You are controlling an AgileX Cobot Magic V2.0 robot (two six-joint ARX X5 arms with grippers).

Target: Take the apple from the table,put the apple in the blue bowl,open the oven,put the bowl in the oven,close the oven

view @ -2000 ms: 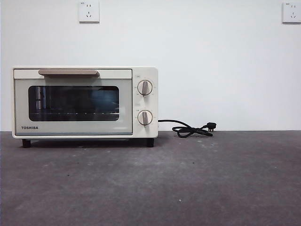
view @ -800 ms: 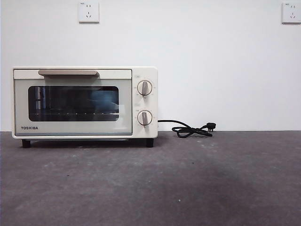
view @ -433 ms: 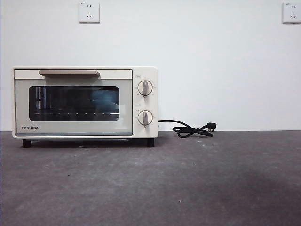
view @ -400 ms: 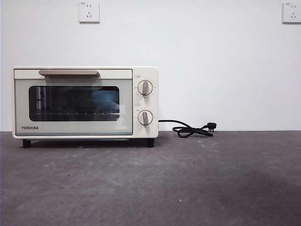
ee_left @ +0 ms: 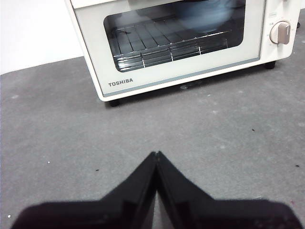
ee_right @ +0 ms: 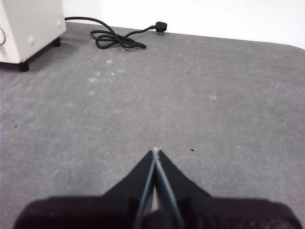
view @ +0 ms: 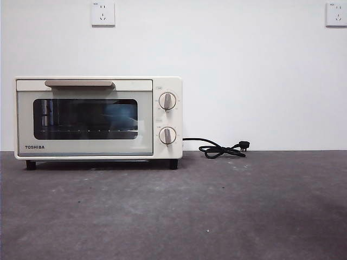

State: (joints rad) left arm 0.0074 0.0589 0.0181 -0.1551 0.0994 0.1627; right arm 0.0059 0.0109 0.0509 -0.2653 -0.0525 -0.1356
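The Toshiba toaster oven point(view: 97, 117) stands on the left part of the dark grey worktop point(view: 227, 206), back against a white wall point(view: 255, 76). Its door is shut: the dark glass window point(view: 85, 118) sits flush under the beige bar handle point(view: 79, 83), and a wire rack point(ee_left: 162, 45) shows through the glass in the left wrist view. Behind the glass a blurred blue shape can be seen, too indistinct to name. Two round knobs point(view: 167, 101) sit one above the other on the oven's right panel. A black power cord point(view: 217, 149) runs from the oven's right side along the worktop and ends in a loose coil with the plug lying unplugged near the wall. Two white wall sockets point(view: 102, 13) are mounted high on the wall.

The left end effector point(ee_left: 156, 153) hangs over bare worktop in front of the oven, its two black jaws pressed together at the tips, pinching nothing. The right end effector point(ee_right: 155, 150) is over the open worktop to the right of the oven, near the cord, its jaws likewise pressed together with nothing between them.
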